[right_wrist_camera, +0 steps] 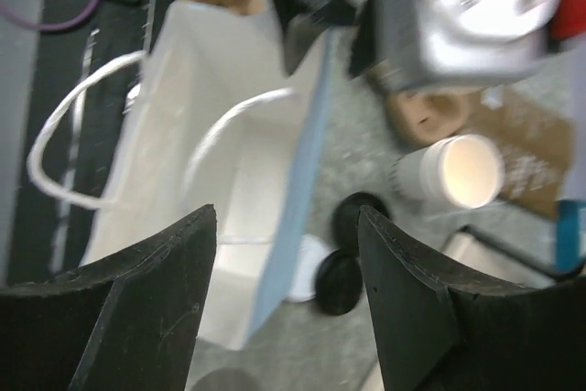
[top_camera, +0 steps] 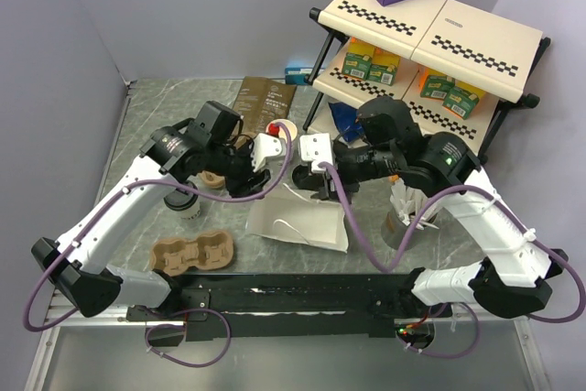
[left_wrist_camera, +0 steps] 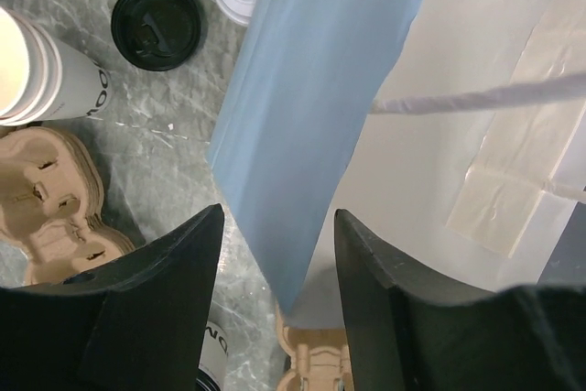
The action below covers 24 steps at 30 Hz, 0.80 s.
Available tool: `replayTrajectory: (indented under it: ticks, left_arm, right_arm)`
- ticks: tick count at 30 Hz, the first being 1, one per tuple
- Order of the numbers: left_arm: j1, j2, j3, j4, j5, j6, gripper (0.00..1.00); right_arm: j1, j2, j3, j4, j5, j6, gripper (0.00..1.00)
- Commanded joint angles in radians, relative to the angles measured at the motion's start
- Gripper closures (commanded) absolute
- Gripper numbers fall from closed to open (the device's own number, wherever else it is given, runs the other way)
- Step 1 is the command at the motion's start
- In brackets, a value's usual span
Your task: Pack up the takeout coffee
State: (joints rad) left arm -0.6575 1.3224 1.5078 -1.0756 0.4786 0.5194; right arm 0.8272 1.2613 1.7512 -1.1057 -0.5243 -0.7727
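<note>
A white takeout cup (top_camera: pixel 189 208) with a dark lid stands by my left arm; its printed side (left_wrist_camera: pixel 216 352) shows at the bottom of the left wrist view. A stack of unlidded white cups (left_wrist_camera: pixel 37 61) stands near loose black lids (left_wrist_camera: pixel 156 25) (right_wrist_camera: pixel 340 282). The white paper bag (top_camera: pixel 302 222) lies open mid-table. My left gripper (top_camera: pixel 259 174) (left_wrist_camera: pixel 276 211) is open, with the bag's shaded side wall (left_wrist_camera: pixel 302 116) loose between its fingers. Over the bag's mouth (right_wrist_camera: pixel 233 180), my right gripper (top_camera: pixel 316 188) (right_wrist_camera: pixel 286 210) is open and holds nothing.
A brown pulp carrier (top_camera: pixel 192 254) lies front left, another (top_camera: pixel 212 179) (left_wrist_camera: pixel 46 203) under my left arm. The dark coffee pouch (top_camera: pixel 261 98) lies at the back. A checkered shelf (top_camera: pixel 430 34) with boxes fills the back right. A white lid (right_wrist_camera: pixel 307 267) lies by the bag.
</note>
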Motion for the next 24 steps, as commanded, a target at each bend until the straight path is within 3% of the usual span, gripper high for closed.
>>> replayTrajectory:
  ticks: [1, 7, 16, 24]
  left_arm:
    - [0.016, 0.012, 0.054, 0.031, 0.046, -0.032, 0.43]
    - [0.024, 0.018, 0.065, 0.031, 0.051, -0.03, 0.42]
    - [0.03, 0.012, 0.051, 0.023, 0.055, -0.03, 0.42]
    - [0.038, 0.011, 0.057, 0.019, 0.063, -0.027, 0.42]
  right_arm:
    - [0.009, 0.001, -0.001, -0.117, -0.026, 0.058, 0.3]
    - [0.006, 0.007, -0.061, -0.137, 0.043, 0.065, 0.28]
    - [0.006, 0.021, -0.144, -0.046, 0.204, 0.093, 0.33]
    - [-0.023, 0.035, -0.131, -0.052, 0.201, 0.095, 0.38]
